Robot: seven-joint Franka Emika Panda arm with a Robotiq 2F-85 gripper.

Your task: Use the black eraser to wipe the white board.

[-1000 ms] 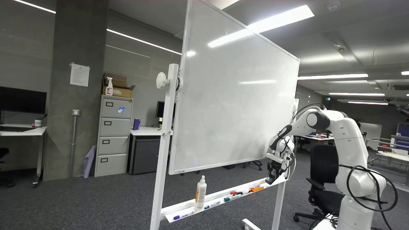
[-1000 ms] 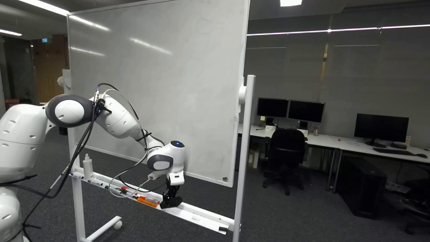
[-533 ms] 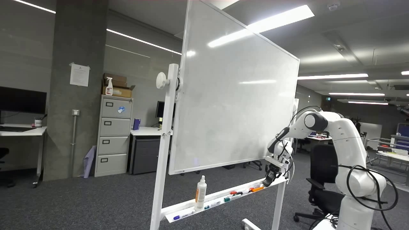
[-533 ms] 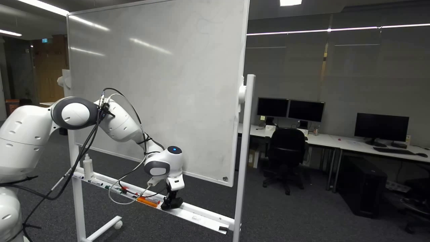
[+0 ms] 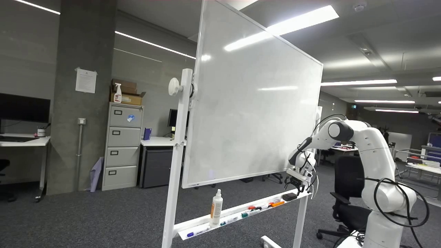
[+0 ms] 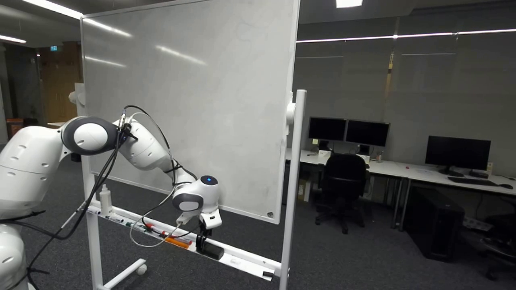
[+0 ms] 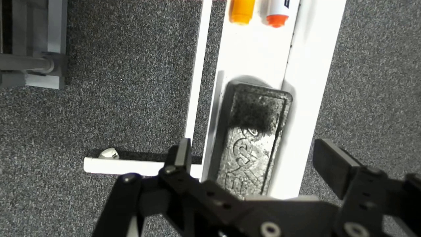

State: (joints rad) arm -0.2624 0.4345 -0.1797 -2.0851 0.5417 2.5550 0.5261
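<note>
The black eraser [image 7: 252, 140] in the tray [image 7: 258, 54] is apparently embossed EXPO.

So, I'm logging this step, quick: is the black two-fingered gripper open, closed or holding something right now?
Black two-fingered gripper: open, holding nothing; the black rectangular eraser lies on the long white tray.

I look down on a white tray [image 7: 256, 56], where the black eraser [image 7: 252, 140] lies lengthwise near an orange marker [image 7: 242, 12] and a red-tipped marker [image 7: 278, 13]. Farther along, in an exterior view, I see a green-capped marker [image 5: 250, 213], an upright white bottle [image 5: 216, 210] and, by the end, a blue-capped marker [image 5: 198, 231].
</note>
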